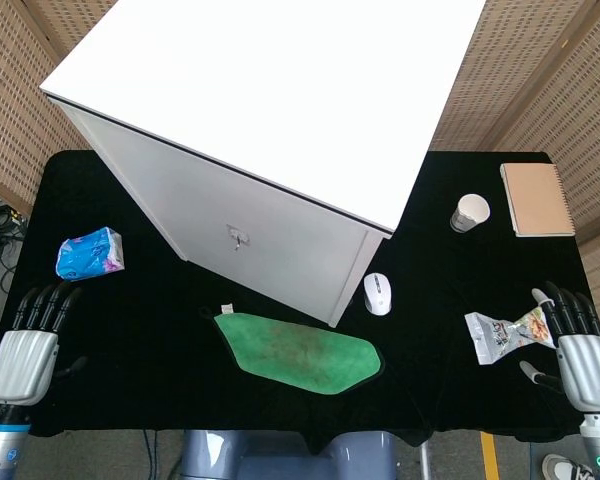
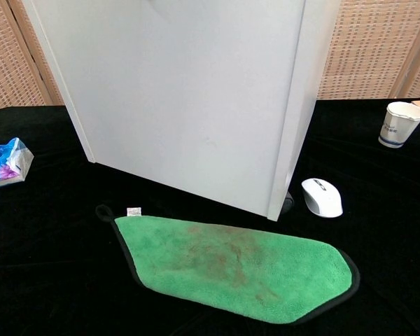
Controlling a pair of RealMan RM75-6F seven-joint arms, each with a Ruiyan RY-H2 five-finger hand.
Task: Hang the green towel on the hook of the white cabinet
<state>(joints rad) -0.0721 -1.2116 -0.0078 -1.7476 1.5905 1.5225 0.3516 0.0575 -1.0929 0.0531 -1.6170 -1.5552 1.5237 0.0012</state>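
The green towel [image 1: 298,350] lies flat on the black table in front of the white cabinet [image 1: 270,110], its black loop [image 2: 103,211] at the left corner. A small metal hook [image 1: 238,238] sticks out of the cabinet's front face, above the towel. My left hand [image 1: 28,350] is held open above the table's near left edge, far from the towel. At the near right edge my right hand [image 1: 578,350] is open too, beside a snack packet. In the chest view the towel [image 2: 231,262] and cabinet [image 2: 189,91] show, but neither hand.
A blue tissue pack [image 1: 90,253] lies at the left. A white mouse [image 1: 377,293] sits by the cabinet's right corner. A paper cup [image 1: 470,212] and brown notebook [image 1: 537,199] are at the back right. A snack packet [image 1: 505,331] lies by my right hand.
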